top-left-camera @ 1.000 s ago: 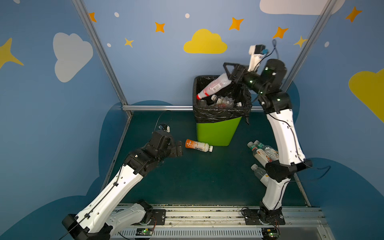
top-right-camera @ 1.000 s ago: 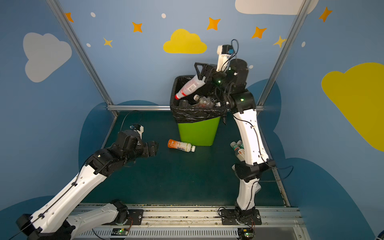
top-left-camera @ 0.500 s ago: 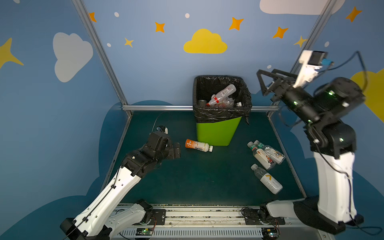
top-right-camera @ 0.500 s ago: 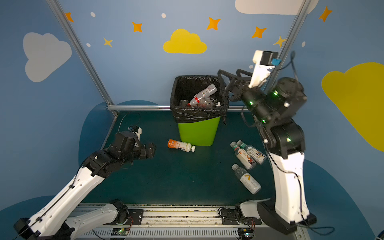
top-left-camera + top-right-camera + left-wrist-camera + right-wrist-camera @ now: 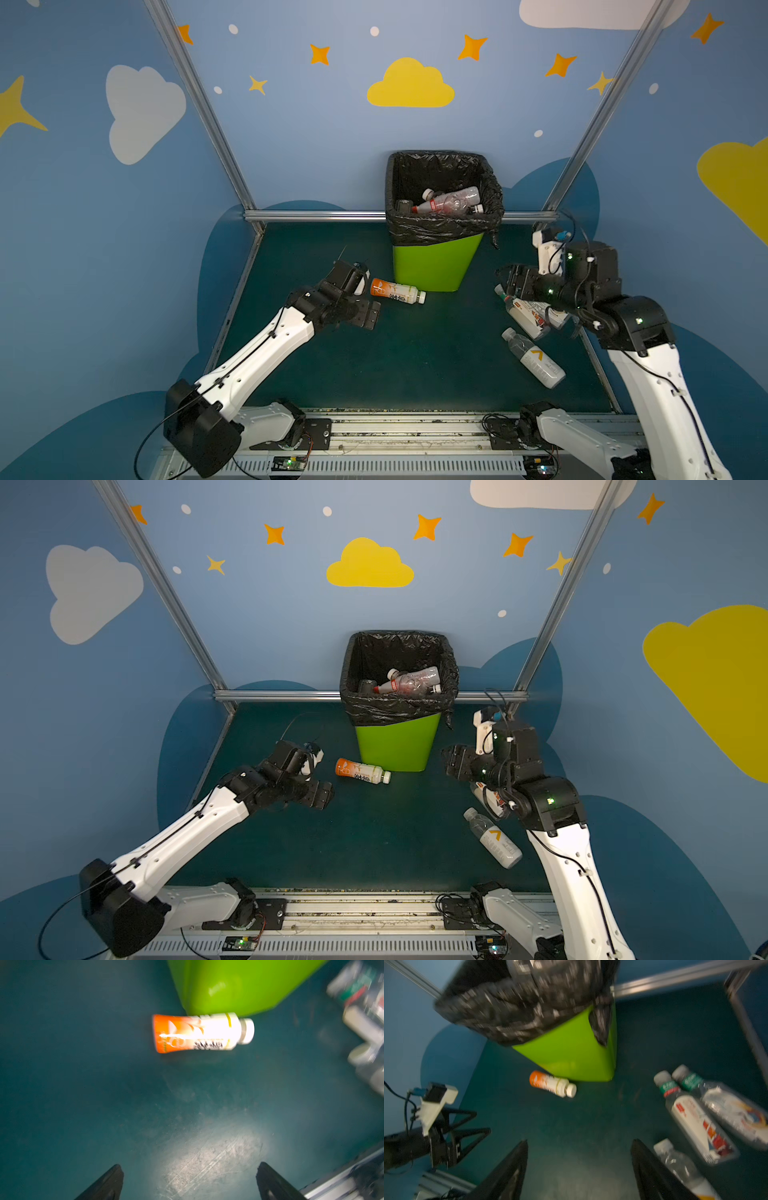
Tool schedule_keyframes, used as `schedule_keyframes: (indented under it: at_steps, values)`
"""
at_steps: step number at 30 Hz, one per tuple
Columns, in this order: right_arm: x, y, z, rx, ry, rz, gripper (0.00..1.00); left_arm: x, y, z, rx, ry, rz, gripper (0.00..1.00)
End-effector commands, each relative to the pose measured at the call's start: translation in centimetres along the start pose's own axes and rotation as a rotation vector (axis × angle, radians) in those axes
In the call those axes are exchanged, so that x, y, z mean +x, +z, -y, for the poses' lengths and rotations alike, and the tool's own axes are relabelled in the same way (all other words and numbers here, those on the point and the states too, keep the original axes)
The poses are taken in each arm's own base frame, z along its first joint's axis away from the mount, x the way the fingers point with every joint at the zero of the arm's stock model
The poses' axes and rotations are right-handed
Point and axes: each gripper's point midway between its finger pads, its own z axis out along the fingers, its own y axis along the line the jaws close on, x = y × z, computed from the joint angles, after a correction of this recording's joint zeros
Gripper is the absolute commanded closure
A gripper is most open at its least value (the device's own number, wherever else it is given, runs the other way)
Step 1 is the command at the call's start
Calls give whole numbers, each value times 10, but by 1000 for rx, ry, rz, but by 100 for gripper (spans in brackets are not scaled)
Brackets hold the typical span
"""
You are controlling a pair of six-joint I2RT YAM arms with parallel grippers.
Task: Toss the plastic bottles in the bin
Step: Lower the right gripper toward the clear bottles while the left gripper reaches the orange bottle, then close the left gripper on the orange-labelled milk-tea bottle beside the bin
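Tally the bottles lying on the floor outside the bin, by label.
Orange-label bottle: 1
Green-band bottles: 2
Yellow-chevron bottle: 1
Total: 4

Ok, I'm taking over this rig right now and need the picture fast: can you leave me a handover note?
Left end effector: open, empty, aimed at the orange-and-white plastic bottle lying beside the lime-green plastic bin with black bag liner.
Right end effector: open, empty, near two clear green-banded plastic bottles lying side by side; a third clear bottle with a yellow mark lies close by.
Done: several bottles in the bin.
Left: four bottles on the dark teal floor.
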Motion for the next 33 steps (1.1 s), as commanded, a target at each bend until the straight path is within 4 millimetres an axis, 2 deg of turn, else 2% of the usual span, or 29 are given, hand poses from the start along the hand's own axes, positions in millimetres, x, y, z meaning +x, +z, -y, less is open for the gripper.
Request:
schedule_keyframes:
  at_steps: [1,4,7,14,26,33]
  values:
    - [26,-13,-5,-69,85,-33,23,-12,17,16,73,229,3,0]
    - [39,-14,-2,-68,110,-55,24,-19,34,15,59,325,-33,0]
    - [42,-20,-2,-74,119,-48,24,-25,49,15,55,400,-78,0]
    - [39,-28,-4,-84,131,-29,24,-45,84,20,95,532,-109,0]
    - [35,-37,-2,-50,128,-32,24,-69,134,14,103,628,-161,0]
    - [27,-38,-3,-37,112,-32,24,-75,158,3,49,687,-169,0]
